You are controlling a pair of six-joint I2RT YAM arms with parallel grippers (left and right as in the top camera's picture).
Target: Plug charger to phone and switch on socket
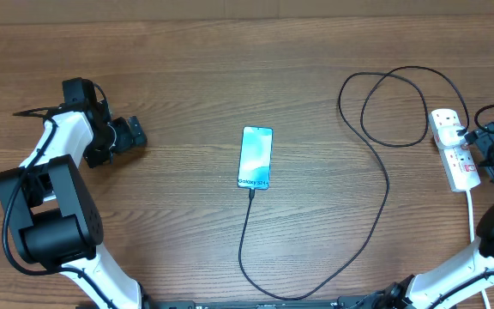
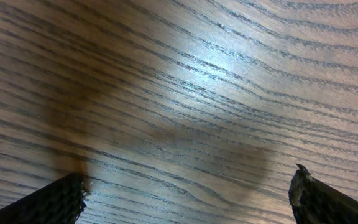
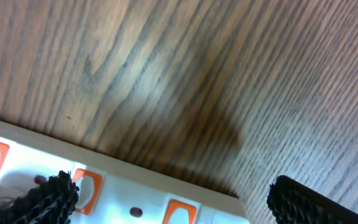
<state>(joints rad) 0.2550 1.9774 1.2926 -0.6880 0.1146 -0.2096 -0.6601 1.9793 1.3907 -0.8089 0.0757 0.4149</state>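
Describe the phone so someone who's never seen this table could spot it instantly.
Look to the middle of the wooden table. The phone lies flat there, with the thin black charger reaching its near end. It is the only slim rectangle with a light blue screen.

A wooden table (image 1: 187,69) fills all 3 views, its brown top lined with dark grain running side to side from overhead. In both wrist views a pale patch of reflected light lies on the wood, dim shadow beside it.
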